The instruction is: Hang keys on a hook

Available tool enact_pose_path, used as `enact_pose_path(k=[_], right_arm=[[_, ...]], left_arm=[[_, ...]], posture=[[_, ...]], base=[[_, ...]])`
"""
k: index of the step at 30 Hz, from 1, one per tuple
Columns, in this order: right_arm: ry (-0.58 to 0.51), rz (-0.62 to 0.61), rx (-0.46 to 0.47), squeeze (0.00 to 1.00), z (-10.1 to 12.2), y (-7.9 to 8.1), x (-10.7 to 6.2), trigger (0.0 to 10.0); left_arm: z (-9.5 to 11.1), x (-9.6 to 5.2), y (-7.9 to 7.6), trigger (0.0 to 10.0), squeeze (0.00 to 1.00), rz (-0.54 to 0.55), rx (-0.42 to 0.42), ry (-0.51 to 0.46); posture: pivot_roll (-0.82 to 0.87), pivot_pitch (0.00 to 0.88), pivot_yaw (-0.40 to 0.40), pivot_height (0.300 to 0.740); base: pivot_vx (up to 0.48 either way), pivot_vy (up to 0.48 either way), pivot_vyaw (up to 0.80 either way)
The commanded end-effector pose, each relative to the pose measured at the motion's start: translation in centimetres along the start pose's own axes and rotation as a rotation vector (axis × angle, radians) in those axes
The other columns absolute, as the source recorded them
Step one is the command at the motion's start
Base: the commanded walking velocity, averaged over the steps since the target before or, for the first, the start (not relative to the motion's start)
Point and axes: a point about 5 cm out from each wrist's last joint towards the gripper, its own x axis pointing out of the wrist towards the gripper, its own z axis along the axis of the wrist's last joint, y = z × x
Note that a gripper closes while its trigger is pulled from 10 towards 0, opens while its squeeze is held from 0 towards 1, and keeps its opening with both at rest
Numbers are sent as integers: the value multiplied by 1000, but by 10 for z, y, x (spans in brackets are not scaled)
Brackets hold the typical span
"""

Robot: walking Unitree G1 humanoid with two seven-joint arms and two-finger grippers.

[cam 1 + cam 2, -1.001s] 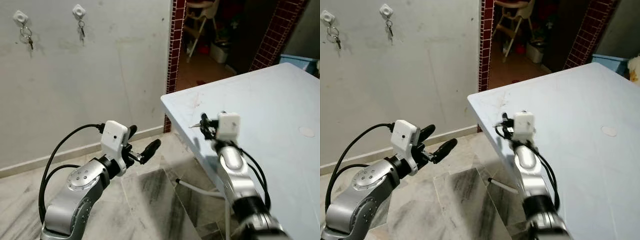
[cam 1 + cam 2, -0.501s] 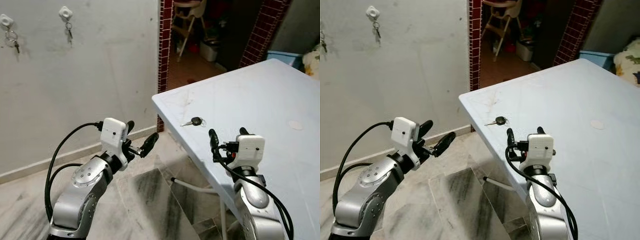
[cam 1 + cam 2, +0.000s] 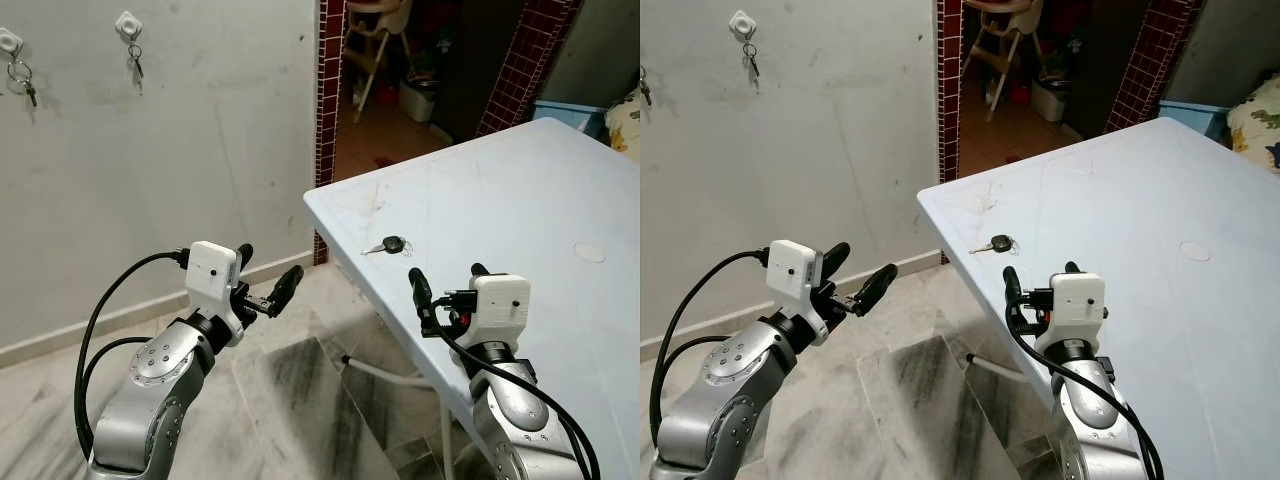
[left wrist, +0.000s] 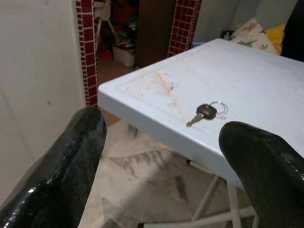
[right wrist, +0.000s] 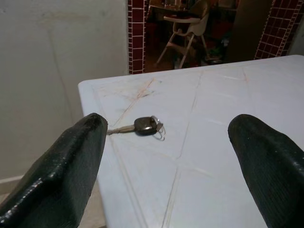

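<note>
Keys: one key (image 3: 390, 244) with a dark head and a thin split ring lies flat on the pale blue table (image 3: 520, 200), near its far left corner, nothing touching it. Nearest the camera, right gripper (image 3: 443, 285) hovers low over the table edge, fingers spread wide, empty, key just ahead between them in the wrist view. Left gripper (image 3: 264, 283) is off the table over the floor, also wide open and empty, aimed toward the key. Handling guess: light, rigid metal, flat against a smooth top, so likely to skid; best pinched across the dark head, or by the ring (image 5: 158, 131) if a fingertip gets under it. Further back on the wall are two white hooks (image 3: 127, 24), each seemingly already holding keys, though they're small and hard to read. Doorway with a high chair (image 3: 1000, 40) beyond.
</note>
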Motion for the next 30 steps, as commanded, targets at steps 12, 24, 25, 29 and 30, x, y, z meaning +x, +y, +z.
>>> enact_pose_path(k=[12, 24, 25, 29, 30], right_arm=[[3, 23, 5, 1000, 5, 4, -2, 10000], [13, 23, 10, 1000, 4, 6, -1, 10000], [14, 23, 10, 1000, 3, 6, -1, 10000], [14, 23, 12, 1000, 3, 6, -1, 10000], [13, 23, 11, 1000, 4, 6, -1, 10000]], left_arm=[[-1, 1, -1, 10000, 0, -12, 4, 3], [-2, 1, -1, 10000, 0, -17, 10, 13], [-2, 1, -2, 10000, 0, -17, 10, 14], [-2, 1, -2, 10000, 0, -18, 6, 15], [-2, 1, -2, 10000, 0, -17, 14, 17]], posture=[[111, 0, -9, 740], [113, 0, -5, 740], [113, 0, -5, 740], [113, 0, -5, 740], [113, 0, -5, 740]], base=[[336, 0, 0], [337, 0, 0], [334, 0, 0], [307, 0, 0], [0, 0, 0]])
